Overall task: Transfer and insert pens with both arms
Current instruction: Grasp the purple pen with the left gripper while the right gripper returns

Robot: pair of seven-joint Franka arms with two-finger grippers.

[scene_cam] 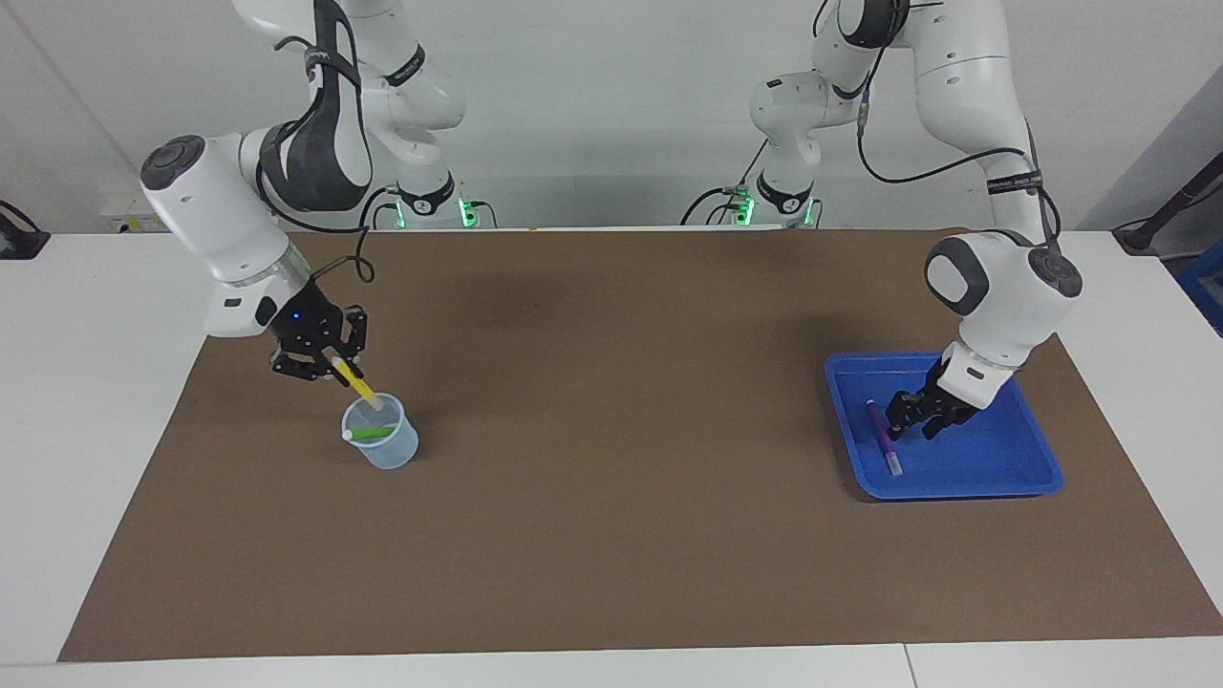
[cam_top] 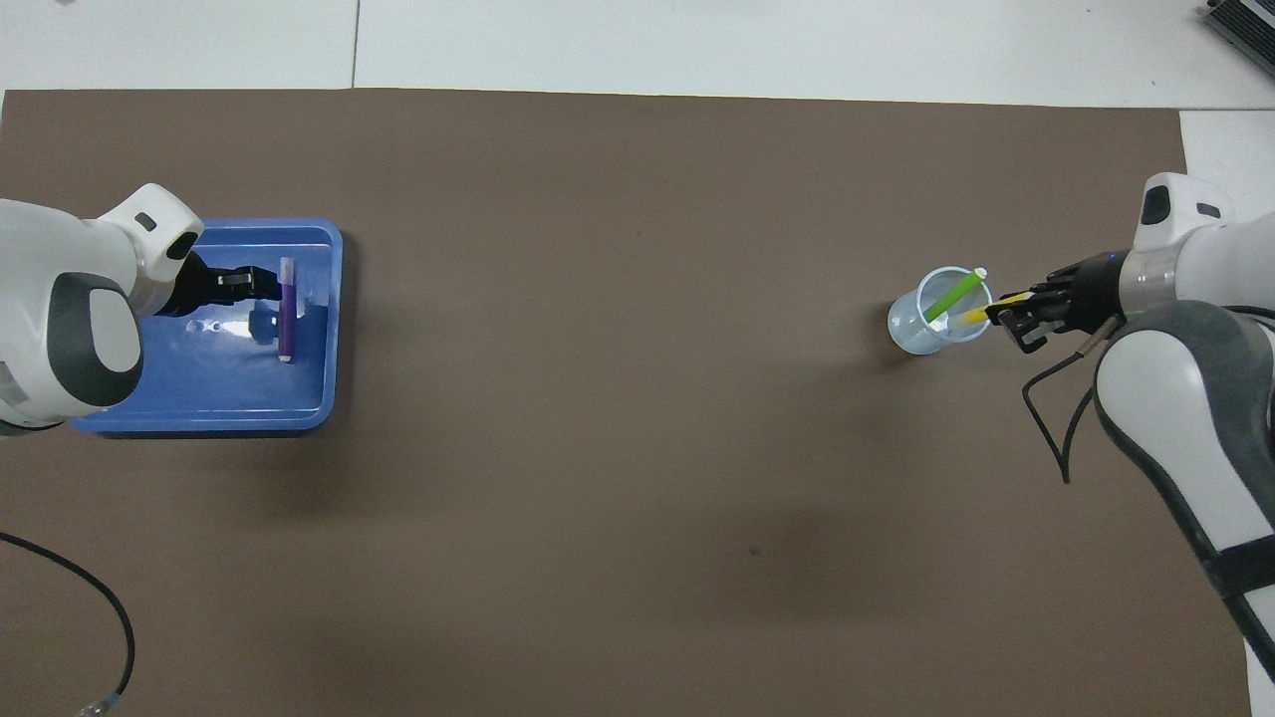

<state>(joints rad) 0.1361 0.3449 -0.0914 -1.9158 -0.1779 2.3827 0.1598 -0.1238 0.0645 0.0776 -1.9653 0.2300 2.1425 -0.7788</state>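
The right gripper pinched the yellow pen slanted into the cup beside the green pen, and a bump could tip it, while the left gripper, fingers spread, hung by the purple pen in the tray.

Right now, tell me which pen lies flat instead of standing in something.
The purple pen, lying flat in the blue tray. The green pen and yellow pen slant into the cup.
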